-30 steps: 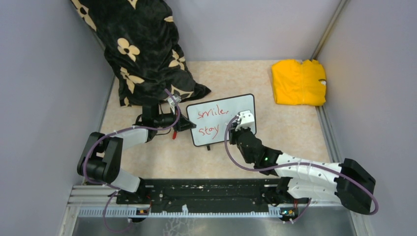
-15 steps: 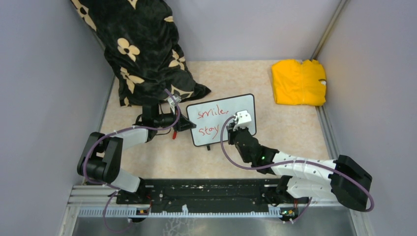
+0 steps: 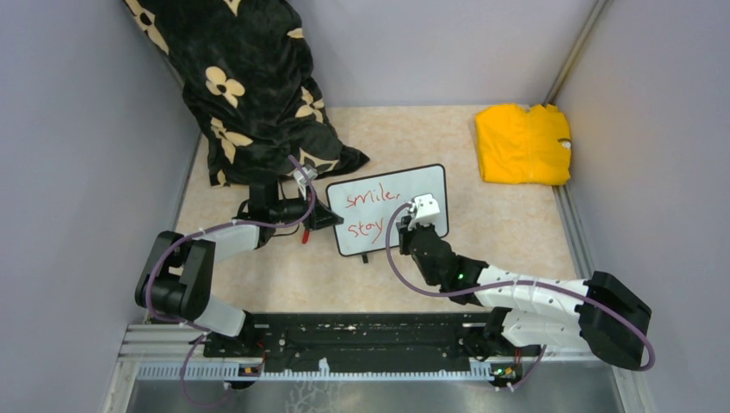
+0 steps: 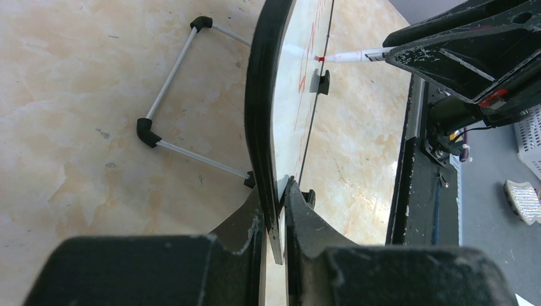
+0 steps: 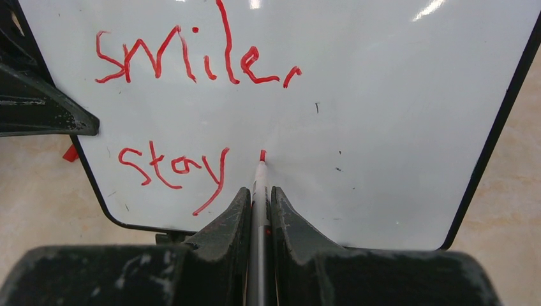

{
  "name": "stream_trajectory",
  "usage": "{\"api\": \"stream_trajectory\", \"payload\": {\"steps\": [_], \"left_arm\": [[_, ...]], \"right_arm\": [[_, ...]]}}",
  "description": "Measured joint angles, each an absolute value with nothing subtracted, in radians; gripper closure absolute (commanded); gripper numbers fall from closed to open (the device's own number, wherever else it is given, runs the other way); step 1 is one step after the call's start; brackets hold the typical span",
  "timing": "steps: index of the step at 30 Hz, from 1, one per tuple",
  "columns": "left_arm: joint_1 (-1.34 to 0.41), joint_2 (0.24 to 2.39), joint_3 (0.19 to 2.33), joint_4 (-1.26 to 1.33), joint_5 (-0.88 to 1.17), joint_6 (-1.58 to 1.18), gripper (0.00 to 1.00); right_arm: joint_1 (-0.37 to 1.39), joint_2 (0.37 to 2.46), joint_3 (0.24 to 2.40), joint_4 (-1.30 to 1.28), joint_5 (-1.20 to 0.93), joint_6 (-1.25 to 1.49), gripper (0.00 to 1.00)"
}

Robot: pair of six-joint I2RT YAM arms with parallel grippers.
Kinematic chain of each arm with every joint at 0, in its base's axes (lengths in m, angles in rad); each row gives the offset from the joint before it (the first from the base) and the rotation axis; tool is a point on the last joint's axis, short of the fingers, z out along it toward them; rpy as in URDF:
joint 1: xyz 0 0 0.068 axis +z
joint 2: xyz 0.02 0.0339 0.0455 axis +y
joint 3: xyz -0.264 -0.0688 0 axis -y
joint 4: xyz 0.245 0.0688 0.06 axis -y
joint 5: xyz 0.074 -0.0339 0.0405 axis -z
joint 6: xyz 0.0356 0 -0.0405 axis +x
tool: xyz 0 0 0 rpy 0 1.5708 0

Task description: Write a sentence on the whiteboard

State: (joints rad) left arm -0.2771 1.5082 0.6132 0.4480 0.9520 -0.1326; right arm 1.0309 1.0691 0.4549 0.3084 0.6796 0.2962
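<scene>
The whiteboard (image 3: 392,202) stands propped on the table centre; it fills the right wrist view (image 5: 383,115) and shows edge-on in the left wrist view (image 4: 258,108). The sentence (image 5: 191,60) in red reads "smile," above "stay" (image 5: 172,167). My left gripper (image 4: 275,210) is shut on the board's left edge. My right gripper (image 5: 258,197) is shut on a white marker (image 5: 258,191), whose red tip touches the board just right of "stay". The marker also shows in the left wrist view (image 4: 351,56).
A black cloth with yellow flowers (image 3: 250,86) lies at the back left. A folded yellow cloth (image 3: 523,144) lies at the back right. A small red object (image 3: 304,237), perhaps a marker cap, lies beside the board's left edge. Grey walls enclose the table.
My right gripper moved a little down between one second and half a second ago. Since then it has stayed put. The left arm has not moved.
</scene>
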Motion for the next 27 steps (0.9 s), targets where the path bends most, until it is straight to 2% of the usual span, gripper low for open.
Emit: {"api": "stream_trajectory", "payload": {"steps": [27], "left_arm": [[-0.279,1.508,0.613,0.448,0.952,-0.13,1.0]], "right_arm": [[1.031,1.053,0.423,0.209,0.604,0.377,1.0]]}}
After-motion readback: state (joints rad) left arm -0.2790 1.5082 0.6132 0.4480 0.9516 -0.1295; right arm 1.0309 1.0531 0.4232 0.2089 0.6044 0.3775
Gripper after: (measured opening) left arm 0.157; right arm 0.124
